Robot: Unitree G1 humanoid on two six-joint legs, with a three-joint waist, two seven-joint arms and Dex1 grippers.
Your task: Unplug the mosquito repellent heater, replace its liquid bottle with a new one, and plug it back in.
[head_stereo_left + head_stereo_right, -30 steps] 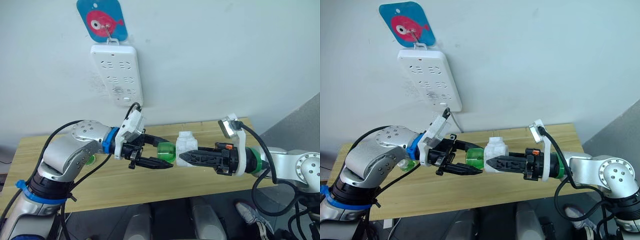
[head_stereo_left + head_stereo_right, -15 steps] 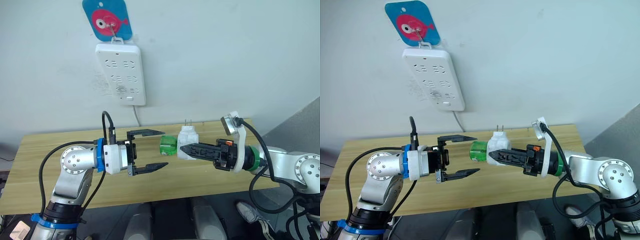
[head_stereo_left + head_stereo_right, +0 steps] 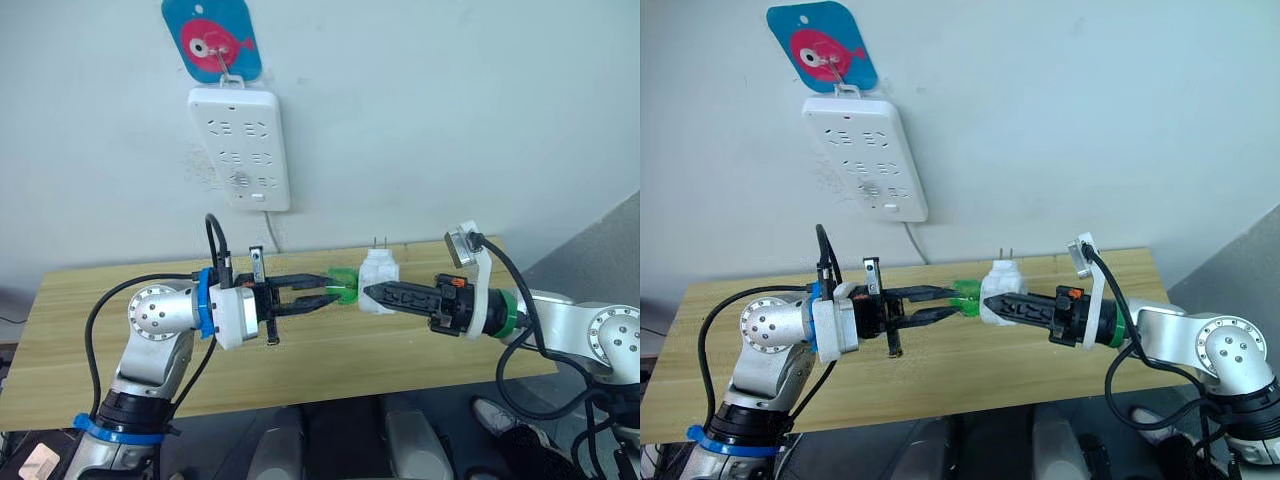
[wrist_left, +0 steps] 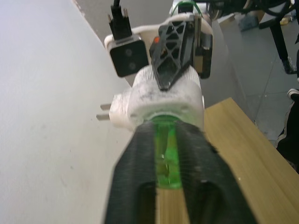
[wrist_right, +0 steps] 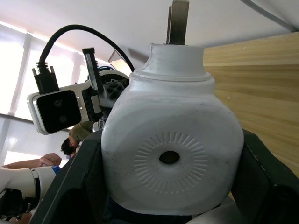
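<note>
The small white rounded plastic mosquito repellent heater (image 3: 379,281) is held in the air above the light wooden surface (image 3: 300,350), roughly at the centre of the head view, with its two metal plug prongs (image 3: 378,243) pointing up toward 12 o'clock. The right gripper (image 3: 372,292) reaches in from 3 o'clock, and its black fingers (image 5: 261,186) are clamped on the heater's two flanks, so the body sits squeezed between them; in the right wrist view the round vent hole (image 5: 169,157) in the heater's ribbed face looks straight out from between those fingers.

A translucent green liquid bottle (image 3: 343,284) sticks out of the heater's side toward 9 o'clock. The left gripper (image 3: 336,295) comes in from 9 o'clock, and its fingers (image 4: 210,172) are drawn in close on the bottle, one on each side, pinching it. In the left wrist view the green bottle shows as a narrow strip between the two dark fingers, running up to where it meets the white heater body. The two grippers face one another tip to tip, with bottle and heater joined between them.

On the pale wall at about 11 o'clock from the heater hangs a long white power strip (image 3: 240,148), suspended from a hook on a blue plaque with a pink fish (image 3: 212,38). Its cord (image 3: 270,230) drops down toward the surface behind the left gripper. The heater is well apart from the strip.
</note>
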